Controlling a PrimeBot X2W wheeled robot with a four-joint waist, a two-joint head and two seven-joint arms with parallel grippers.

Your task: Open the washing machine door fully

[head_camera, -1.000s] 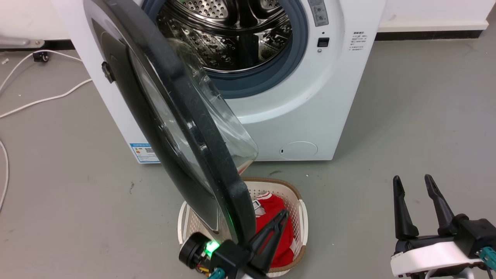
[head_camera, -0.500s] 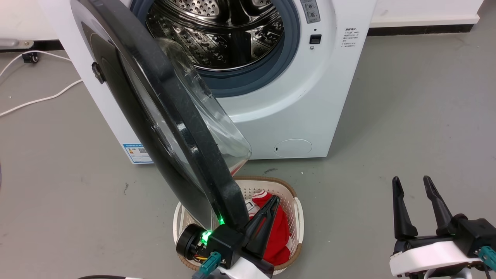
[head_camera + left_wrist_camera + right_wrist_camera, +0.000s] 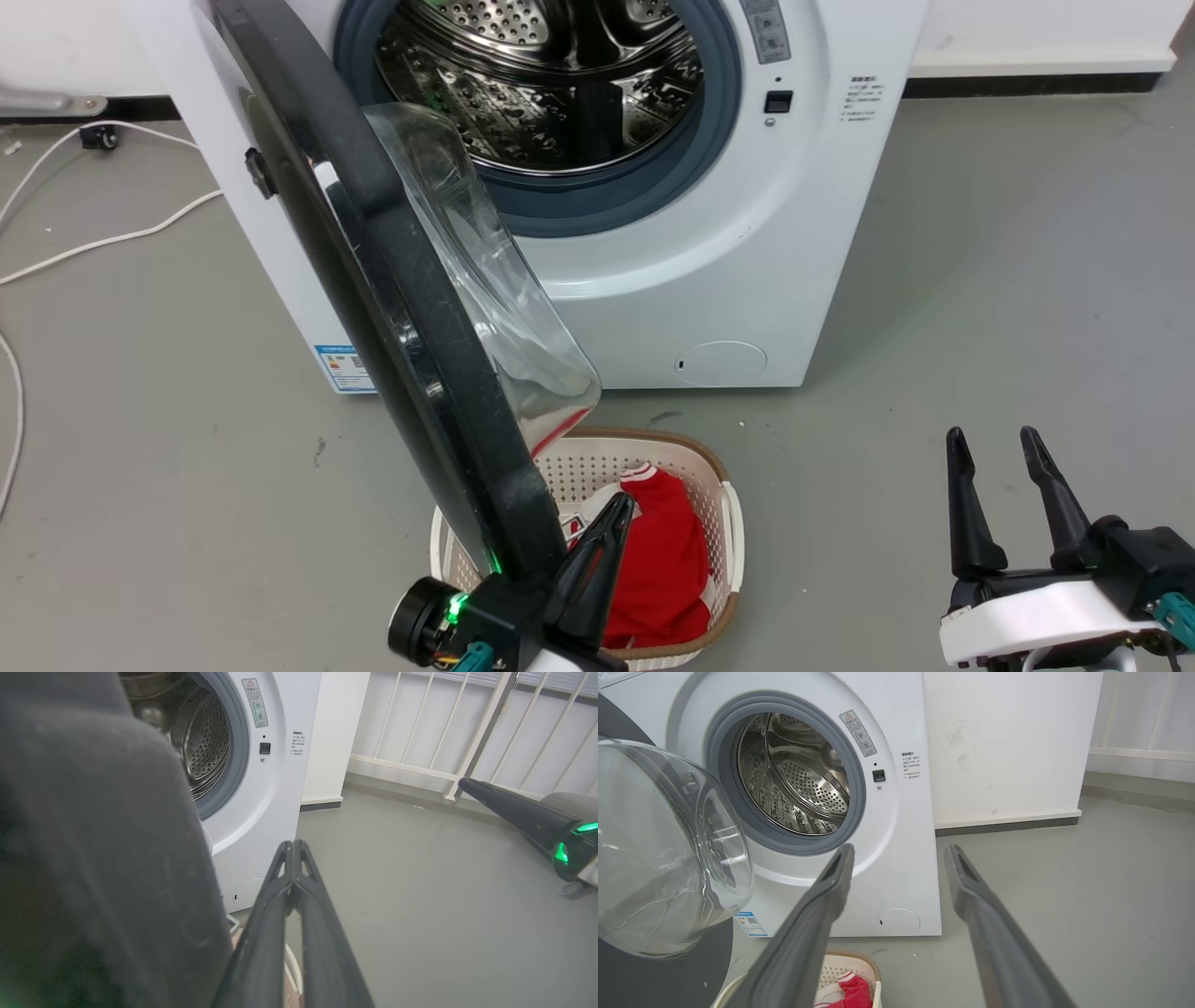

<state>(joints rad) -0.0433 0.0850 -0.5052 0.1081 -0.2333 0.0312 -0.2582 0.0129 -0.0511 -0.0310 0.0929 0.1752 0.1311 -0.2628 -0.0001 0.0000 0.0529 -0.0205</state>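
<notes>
- Left dark two-fingered gripper, clenched on nothing, lay just beside the glossy round black washing machine door, swung out from the boxy white washing machine.
- One clear glass bowl bulged from it.
- Right gripper stood released, two tapered fingers spread.
- One perforated cream basket held red cloth.

A cream perforated basket with a brown rim holds a red-and-white garment on the grey floor, white cables trailing well to its left.
</notes>
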